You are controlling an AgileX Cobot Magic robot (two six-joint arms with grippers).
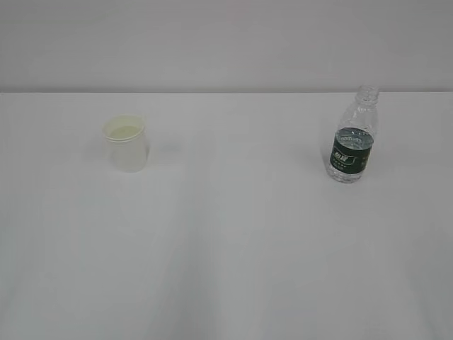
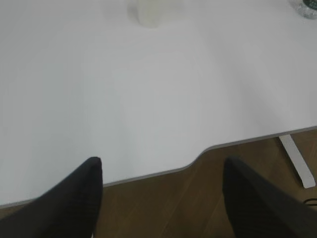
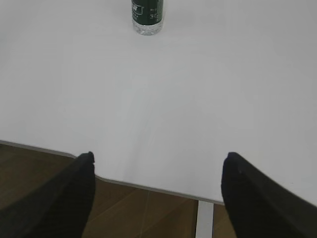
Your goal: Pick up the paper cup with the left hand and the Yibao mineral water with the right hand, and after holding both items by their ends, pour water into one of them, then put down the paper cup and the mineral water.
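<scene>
The paper cup [image 1: 125, 142] stands upright on the left of the white table [image 1: 233, 234]; its base also shows at the top of the left wrist view [image 2: 149, 14]. The Yibao mineral water [image 1: 353, 138], uncapped with a dark green label, stands upright on the right; its lower part appears at the top of the right wrist view [image 3: 147, 15]. Neither arm shows in the exterior view. My left gripper [image 2: 161, 166] hangs open over the table's near edge, far from the cup. My right gripper [image 3: 157, 161] is open too, far short of the bottle, with nothing between its fingers.
The table's near edge [image 2: 163, 171] has a curved notch, with brown wooden floor [image 2: 163, 208] below it. A white table leg [image 2: 296, 161] stands at the right in the left wrist view, and another white leg [image 3: 204, 220] shows in the right wrist view.
</scene>
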